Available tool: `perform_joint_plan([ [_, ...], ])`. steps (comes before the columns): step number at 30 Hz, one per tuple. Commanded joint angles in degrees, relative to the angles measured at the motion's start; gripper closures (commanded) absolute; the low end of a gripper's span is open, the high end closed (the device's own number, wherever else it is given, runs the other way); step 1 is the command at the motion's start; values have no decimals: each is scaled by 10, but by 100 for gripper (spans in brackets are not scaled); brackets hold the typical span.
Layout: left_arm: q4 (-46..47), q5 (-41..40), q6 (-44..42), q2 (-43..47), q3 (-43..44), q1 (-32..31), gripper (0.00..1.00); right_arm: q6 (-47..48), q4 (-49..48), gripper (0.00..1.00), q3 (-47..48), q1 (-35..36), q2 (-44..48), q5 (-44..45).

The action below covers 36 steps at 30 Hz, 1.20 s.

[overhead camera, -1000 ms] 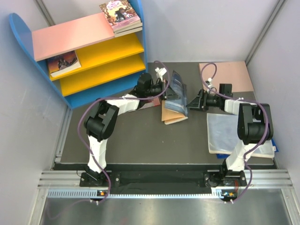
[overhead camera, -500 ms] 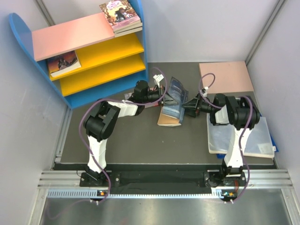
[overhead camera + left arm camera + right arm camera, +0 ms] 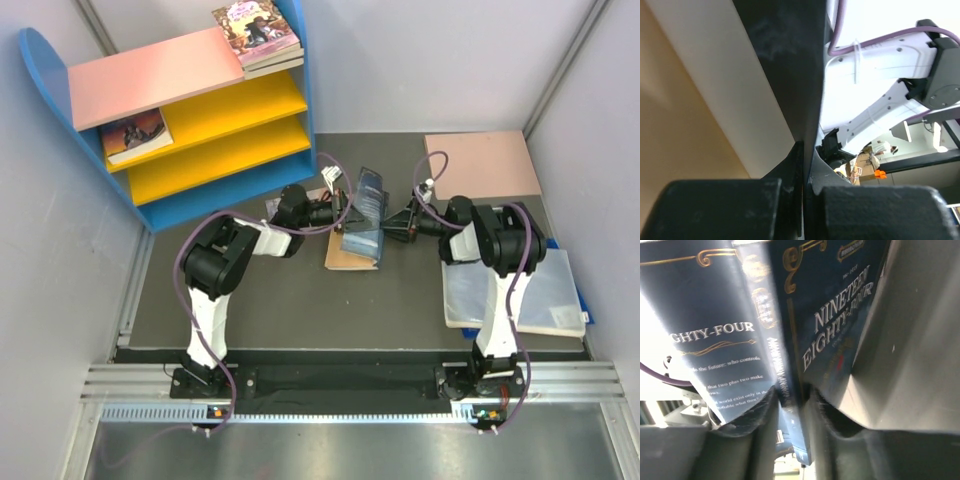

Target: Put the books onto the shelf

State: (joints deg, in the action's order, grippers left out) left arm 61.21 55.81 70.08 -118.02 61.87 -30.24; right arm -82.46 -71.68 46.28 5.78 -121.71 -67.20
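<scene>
Left gripper (image 3: 802, 186): the fingers are pinched right together on a thin dark cover, the left edge of the navy book (image 3: 362, 212).
Right gripper (image 3: 790, 410): the fingers are narrowed around the navy book's spine, one pad on each cover. They look to be gripping it, though the close view is cramped.
Navy book: it is held up off the table (image 3: 270, 300) between the two grippers, mid-table, just off the shelf's near right corner. The cover reads "Nineteen Eighty-Four".
Tan part (image 3: 348, 258): it is the inside of the navy book, held up with it.
Shelf (image 3: 45, 70): it stands in the far left corner.
Pink-purple book (image 3: 252, 28): it lies on the right end of the pink top board, on top of another book.
Dark orange book (image 3: 135, 135): it lies flat at the left end of the upper yellow board.
Pale pad (image 3: 480, 290): it lies flat on the right, under the right arm.
Pink board (image 3: 480, 165): it lies flat at the far right.
</scene>
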Motion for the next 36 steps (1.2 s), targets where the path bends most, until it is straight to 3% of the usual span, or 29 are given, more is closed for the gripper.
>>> perform_joint_plan([
  [1,138,41,66,-18,-12,-10,100,19,-170,89,49,23,-1,27],
  [4,142,47,72,-20,-13,-9,100,78,-85,100,53,32,9,34],
  [9,124,58,52,-8,-25,-8,100,295,200,100,65,44,78,63],
  [10,118,50,43,-3,-33,-5,95,330,249,100,71,46,90,75],
  [12,66,35,-4,23,-67,0,92,437,399,100,93,48,126,93],
  [14,1,3,-53,60,-97,10,82,502,533,100,113,48,146,119],
  [17,-214,-61,-205,123,-92,10,62,583,649,100,146,48,181,152],
  [18,-333,-81,-282,140,-86,10,59,605,669,100,158,48,196,161],
  [22,-521,-178,-412,208,-54,8,45,637,740,100,174,48,234,196],
  [27,-621,-280,-489,250,-36,9,36,642,773,100,180,49,296,193],
  [28,-641,-301,-493,250,-32,10,24,643,779,100,181,48,303,188],
  [30,-647,-313,-488,248,-39,10,1,645,791,100,182,48,325,180],
  [33,-611,-311,-464,252,-70,11,1,649,815,100,188,48,352,166],
  [36,-510,-294,-428,274,-127,11,1,647,833,100,197,48,379,147],
])
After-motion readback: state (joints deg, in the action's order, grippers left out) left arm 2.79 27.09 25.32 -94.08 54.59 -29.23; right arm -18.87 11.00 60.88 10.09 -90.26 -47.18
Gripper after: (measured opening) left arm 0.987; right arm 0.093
